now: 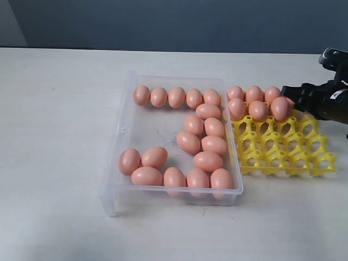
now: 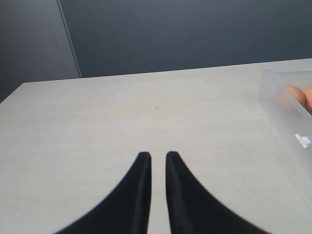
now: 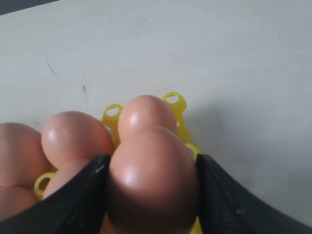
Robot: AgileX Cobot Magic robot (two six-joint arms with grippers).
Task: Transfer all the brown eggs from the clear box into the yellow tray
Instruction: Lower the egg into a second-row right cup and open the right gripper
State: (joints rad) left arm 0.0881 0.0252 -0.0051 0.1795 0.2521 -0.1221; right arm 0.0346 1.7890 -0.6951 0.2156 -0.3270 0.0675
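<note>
The clear box (image 1: 120,133) lies mid-table and holds several brown eggs (image 1: 188,141), in a row along its far side, a cluster on its right and a row at the front. To its right, the yellow tray (image 1: 283,152) carries several eggs (image 1: 254,93) in its far cups. My right gripper (image 1: 285,101) is shut on a brown egg (image 3: 151,175), just above the tray's far right part (image 3: 174,101), beside seated eggs (image 3: 75,136). Over bare table, my left gripper (image 2: 158,157) is shut with nothing between its fingers. The box corner (image 2: 285,105) lies to one side of it.
The pale tabletop (image 1: 54,136) stretches left of the box and in front of it. A dark wall (image 1: 163,22) runs behind the table. The tray's near rows of cups (image 1: 272,160) hold no eggs.
</note>
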